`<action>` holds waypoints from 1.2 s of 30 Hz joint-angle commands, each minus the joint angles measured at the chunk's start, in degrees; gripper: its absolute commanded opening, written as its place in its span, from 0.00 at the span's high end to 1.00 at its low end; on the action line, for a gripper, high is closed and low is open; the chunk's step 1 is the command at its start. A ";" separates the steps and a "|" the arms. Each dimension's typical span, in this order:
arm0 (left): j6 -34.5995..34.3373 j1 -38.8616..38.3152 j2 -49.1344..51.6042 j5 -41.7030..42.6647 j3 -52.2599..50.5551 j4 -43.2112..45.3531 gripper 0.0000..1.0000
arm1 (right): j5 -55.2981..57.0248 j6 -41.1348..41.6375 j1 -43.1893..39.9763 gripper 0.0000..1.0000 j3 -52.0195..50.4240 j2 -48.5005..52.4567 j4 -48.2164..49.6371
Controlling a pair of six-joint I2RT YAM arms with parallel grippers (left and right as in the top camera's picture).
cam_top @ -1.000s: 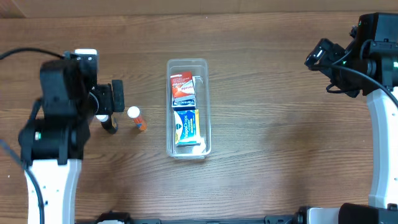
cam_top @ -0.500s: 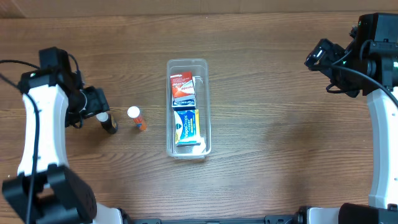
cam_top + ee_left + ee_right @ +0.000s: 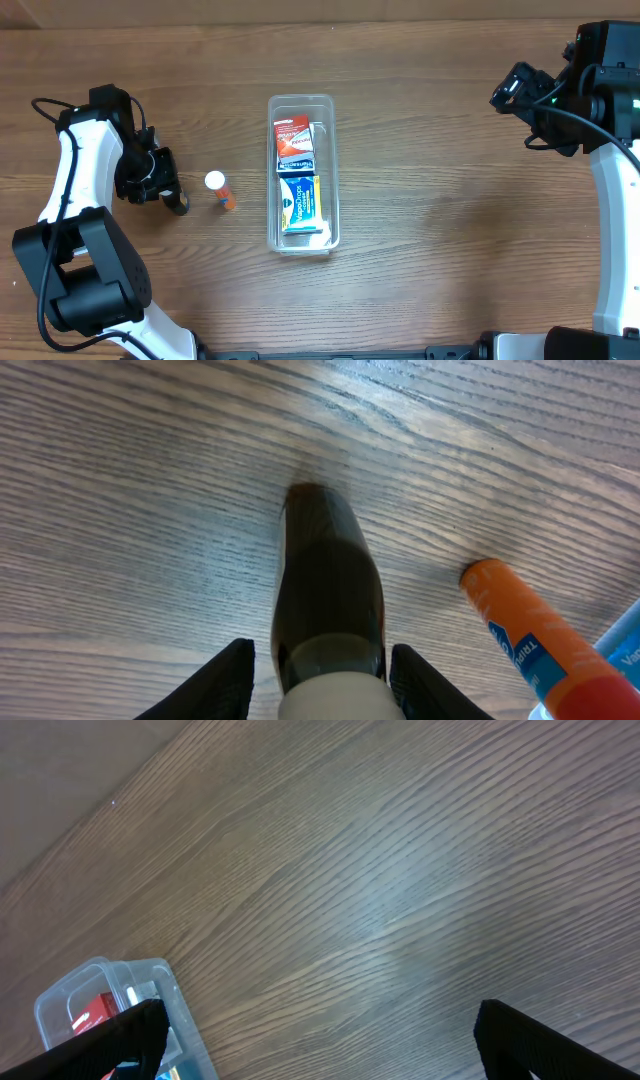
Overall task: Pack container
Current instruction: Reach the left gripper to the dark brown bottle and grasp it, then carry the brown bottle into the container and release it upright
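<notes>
A dark bottle (image 3: 178, 203) with a white cap stands upright on the table, left of the container (image 3: 272, 170). My left gripper (image 3: 165, 188) straddles the bottle (image 3: 328, 590). The jaws have narrowed to either side of it: the right finger (image 3: 425, 685) is almost on the glass, and a thin strip of table shows by the left finger (image 3: 215, 685). An orange tube (image 3: 222, 194) with a white cap stands just right of the bottle, also seen as an orange tube (image 3: 520, 635) in the left wrist view. My right gripper (image 3: 510, 90) hangs open at the far right, holding nothing.
The container holds a red box (image 3: 293, 143) and a blue box (image 3: 299, 203) lying end to end. One corner of the container (image 3: 75, 1000) shows at the lower left of the right wrist view, beyond the wide-open gripper (image 3: 320, 1020).
My left arm has dropped its gripper over the dark bottle, and the jaws have narrowed around it. The right arm has not moved.
</notes>
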 commanded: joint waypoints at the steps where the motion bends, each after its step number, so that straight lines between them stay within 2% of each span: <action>1: 2.54 -0.50 -1.40 0.81 1.11 0.70 0.54 | -0.11 -0.17 0.09 0.00 0.17 -0.02 0.31; 7: 7.96 -1.64 -2.10 1.03 3.34 -0.26 0.49 | -0.11 -0.17 0.09 0.00 0.17 -0.02 0.31; 12: 8.33 -3.39 -2.10 1.03 3.52 -0.72 0.72 | -0.11 -0.20 0.09 0.00 0.17 -0.02 0.31; 14: 8.26 -4.17 -2.16 0.55 4.15 -2.12 0.76 | -0.11 -0.17 0.09 0.00 0.17 -0.02 0.33; 19: 3.08 -4.55 -2.99 -2.43 10.91 -9.94 0.86 | -0.11 -0.20 0.09 0.00 0.17 -0.02 0.31; 24: -4.44 -5.51 -6.75 -1.33 26.29 -19.61 0.88 | -0.11 -0.17 0.09 0.00 0.17 -0.02 0.33; 26: -7.28 -9.01 -9.29 1.29 32.50 -20.00 0.89 | -0.11 -0.17 0.09 0.00 0.17 -0.02 0.33; 30: -14.36 -21.14 -11.61 1.01 34.51 -15.02 0.90 | -0.11 -0.20 0.09 0.00 0.17 -0.02 0.33; 36: -21.75 -38.18 -4.55 -5.86 33.75 -7.85 0.91 | -0.11 -0.17 0.09 0.00 0.17 -0.02 0.31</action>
